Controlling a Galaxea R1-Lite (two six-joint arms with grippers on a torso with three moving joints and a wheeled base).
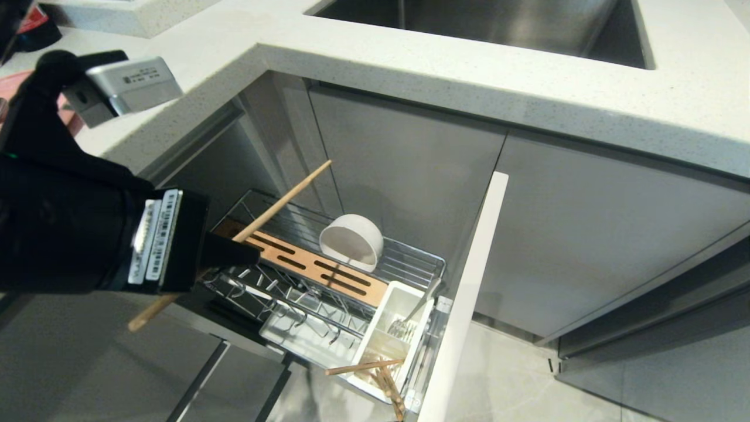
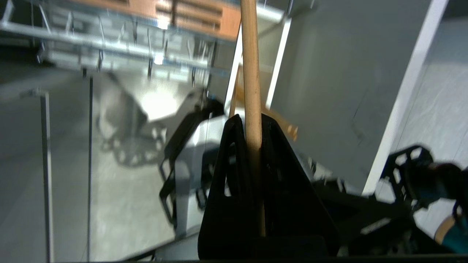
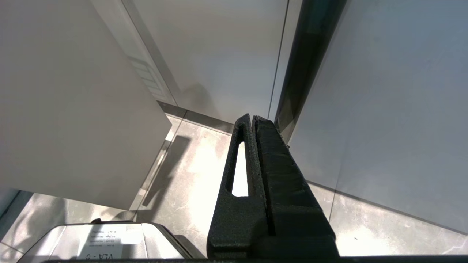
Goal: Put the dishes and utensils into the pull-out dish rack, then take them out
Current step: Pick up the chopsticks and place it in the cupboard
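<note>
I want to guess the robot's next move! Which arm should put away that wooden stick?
Probably the left. Its left gripper is shut on a chopstick above the dish rack; the right gripper is shut, holds nothing, and points at cabinets.

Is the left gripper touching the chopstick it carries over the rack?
Touching. The left wrist view shows the left gripper clamped on the chopstick, both fingers pressed against its shaft.

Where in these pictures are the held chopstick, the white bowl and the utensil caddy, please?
chopstick (image 2: 251, 73): left wrist view, mid-shaft above the fingers.
white bowl (image 1: 350, 241): head view, its inner wall.
utensil caddy (image 1: 394, 305): head view, its white side wall.
</note>
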